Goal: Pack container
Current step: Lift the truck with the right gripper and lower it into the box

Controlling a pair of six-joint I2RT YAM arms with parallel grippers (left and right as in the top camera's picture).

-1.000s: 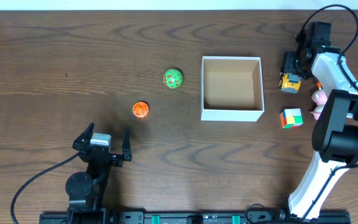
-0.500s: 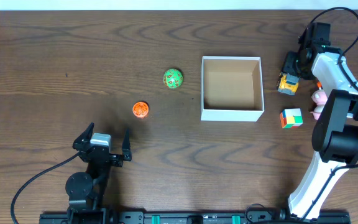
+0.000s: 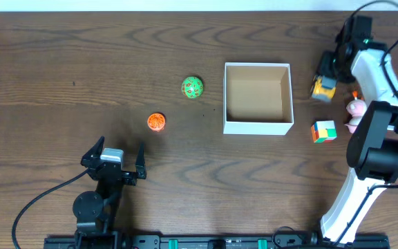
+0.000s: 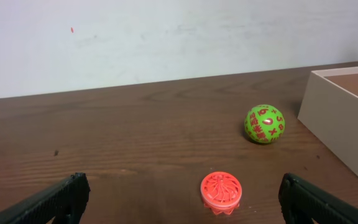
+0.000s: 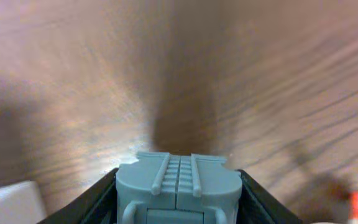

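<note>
The container (image 3: 258,126), a shallow white box with a brown inside, sits right of the table's centre, and its near wall (image 4: 340,118) shows in the left wrist view. My right gripper (image 3: 327,75) is shut on a yellow and grey toy truck (image 3: 323,87) just right of the container. In the right wrist view the truck's grey body (image 5: 178,186) fills the gap between the black fingers (image 5: 98,199), above blurred table. My left gripper (image 3: 113,160) stands open near the front left, its jaws wide apart (image 4: 182,190) with nothing between them.
A green ball with red marks (image 3: 192,87) (image 4: 265,124) and an orange ribbed disc (image 3: 156,122) (image 4: 222,191) lie left of the container. A coloured cube (image 3: 325,131) and a pink toy (image 3: 356,108) lie right of the container, by the right arm's forearm.
The right gripper closed onto the toy truck and has shifted it slightly toward the table's far edge. The left arm has not moved.
</note>
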